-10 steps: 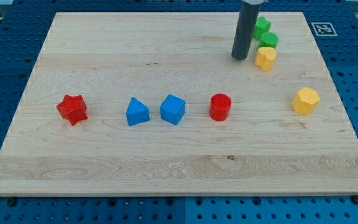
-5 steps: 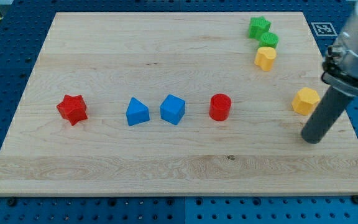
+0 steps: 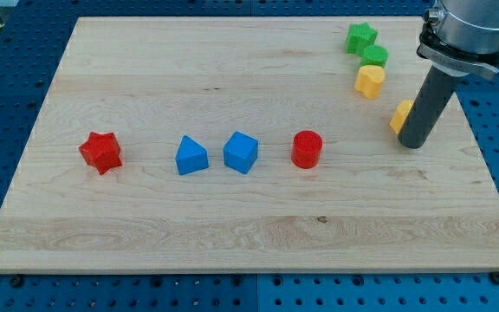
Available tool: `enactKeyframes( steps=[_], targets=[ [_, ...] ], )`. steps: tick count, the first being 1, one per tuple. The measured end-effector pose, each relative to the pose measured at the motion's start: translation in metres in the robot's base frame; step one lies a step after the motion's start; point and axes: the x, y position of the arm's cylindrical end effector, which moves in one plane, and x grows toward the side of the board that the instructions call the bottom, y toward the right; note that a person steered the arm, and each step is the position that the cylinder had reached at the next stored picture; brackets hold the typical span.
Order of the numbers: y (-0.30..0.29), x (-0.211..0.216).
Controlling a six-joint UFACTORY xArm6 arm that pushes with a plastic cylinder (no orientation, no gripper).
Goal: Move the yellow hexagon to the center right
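The yellow hexagon [image 3: 399, 114] lies at the view's right, mostly hidden behind my rod; only its left edge shows. My tip [image 3: 411, 144] rests on the board right against the hexagon, at its lower right side. A second yellow block [image 3: 370, 81] sits above and to the left of it, apart from the tip.
A green star [image 3: 361, 37] and a green round block [image 3: 374, 56] sit at the top right above the second yellow block. In a row across the middle lie a red star [image 3: 100, 152], a blue triangular block [image 3: 191, 156], a blue cube [image 3: 241, 152] and a red cylinder [image 3: 307, 149].
My tip swung from the top near the green blocks down to the lower right of the hexagon, then moved up against it. The hexagon has shifted up and left.
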Motion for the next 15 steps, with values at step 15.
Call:
enactKeyframes(
  steps=[15],
  targets=[
    [0.015, -0.040]
  ],
)
